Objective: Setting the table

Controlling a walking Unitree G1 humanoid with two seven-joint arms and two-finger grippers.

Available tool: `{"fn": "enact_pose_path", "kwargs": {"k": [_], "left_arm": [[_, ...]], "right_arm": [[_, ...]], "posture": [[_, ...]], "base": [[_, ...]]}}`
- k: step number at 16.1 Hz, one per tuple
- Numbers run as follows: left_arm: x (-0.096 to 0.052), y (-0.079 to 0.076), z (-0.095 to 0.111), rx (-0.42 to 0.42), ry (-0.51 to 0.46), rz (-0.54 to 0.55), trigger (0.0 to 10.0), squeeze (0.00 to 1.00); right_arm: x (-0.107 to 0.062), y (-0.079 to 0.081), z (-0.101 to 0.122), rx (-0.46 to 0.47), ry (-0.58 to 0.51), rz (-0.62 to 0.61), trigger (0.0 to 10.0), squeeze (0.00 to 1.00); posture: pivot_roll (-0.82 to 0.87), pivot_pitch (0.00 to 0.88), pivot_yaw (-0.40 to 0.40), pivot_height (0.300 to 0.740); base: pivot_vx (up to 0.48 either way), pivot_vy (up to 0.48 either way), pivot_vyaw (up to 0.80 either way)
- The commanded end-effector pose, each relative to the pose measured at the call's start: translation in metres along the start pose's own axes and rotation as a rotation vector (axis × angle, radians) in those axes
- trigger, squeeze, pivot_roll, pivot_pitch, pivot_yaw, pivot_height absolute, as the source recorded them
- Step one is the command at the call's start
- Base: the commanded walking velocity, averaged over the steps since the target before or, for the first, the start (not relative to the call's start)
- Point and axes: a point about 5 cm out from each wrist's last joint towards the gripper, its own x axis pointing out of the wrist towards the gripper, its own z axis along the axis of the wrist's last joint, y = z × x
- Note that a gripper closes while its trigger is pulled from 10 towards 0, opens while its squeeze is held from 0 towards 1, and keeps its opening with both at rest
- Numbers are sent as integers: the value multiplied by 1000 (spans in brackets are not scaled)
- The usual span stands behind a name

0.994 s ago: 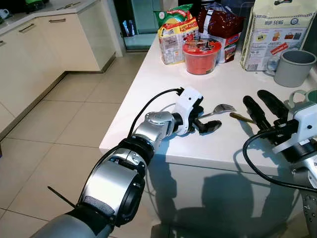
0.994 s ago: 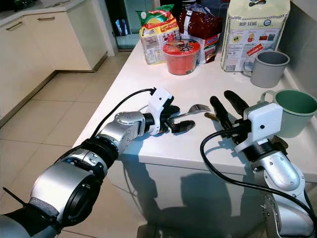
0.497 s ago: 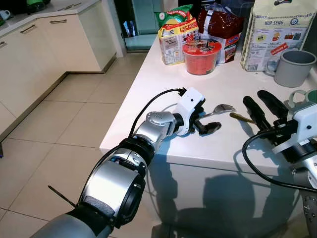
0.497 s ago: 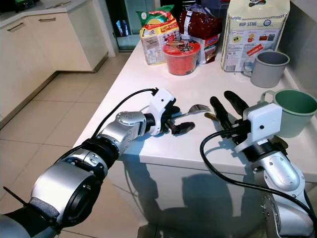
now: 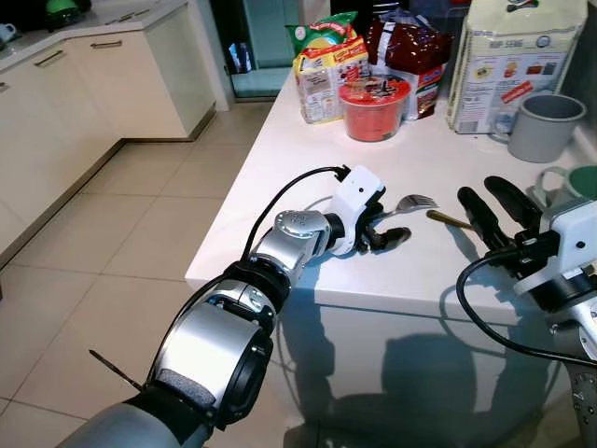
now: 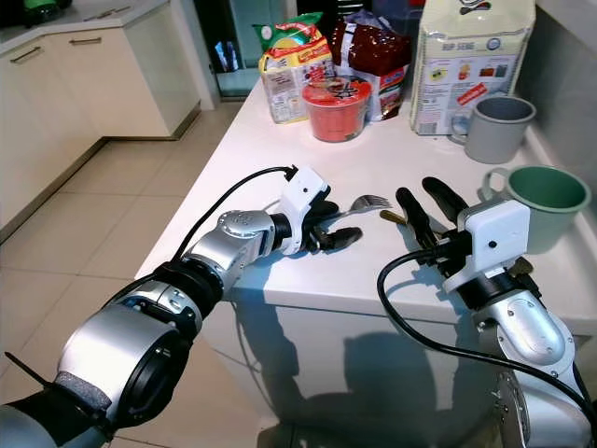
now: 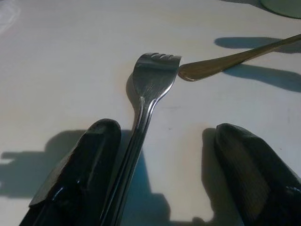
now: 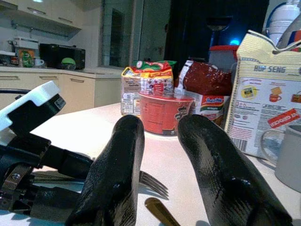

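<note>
Beige tile floor [image 5: 121,224], cream cabinets [image 5: 84,84], white counter [image 5: 308,140], dark doorway [image 5: 261,37].

Head views bright, evenly lit, sharp; white countertop [image 5: 308,140] close to overexposed, no hard glare. Light from above: soft dark shadows under the counter edge on the cabinet front [image 5: 410,373]. Left wrist view dim and warm, fork [image 7: 150,89] crisp, hard shadows beside the fingers [image 7: 80,174], which are blurred close up. Right wrist view: near fingers [image 8: 117,174] soft, background sharp, dark doorway.
</note>
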Motion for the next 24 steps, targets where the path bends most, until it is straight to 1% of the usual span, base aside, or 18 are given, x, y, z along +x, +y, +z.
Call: {"fn": "enact_pose_path", "kwargs": {"k": [1,5,14,18,20,24], "left_arm": [[-5,-2,-34,-17,153,-18,0,0],[-6,-2,-36,-22,165,-17,0,0],[-9,4,-33,-13,130,26,0,0],[-9,4,-32,-6,128,31,0,0],[-10,7,-28,1,109,46,0,0],[-14,19,-7,1,27,90,0,0]], "right_arm": [[2,4,7,-7,-29,18,10000,0],[1,4,7,-6,-28,17,10000,0],[1,4,6,-4,-21,15,10000,0],[1,4,6,-3,-21,14,10000,0],[1,4,5,-1,-19,12,10000,0],[1,4,4,1,-16,8,10000,0]], "posture": [[-202,0,159,740],[-203,0,159,740],[-200,0,158,740],[-200,0,160,740],[-201,0,160,740],[-197,0,158,740]], "base": [[0,0,0],[0,0,0],[0,0,0],[0,0,0],[0,0,0],[0,0,0]]}}
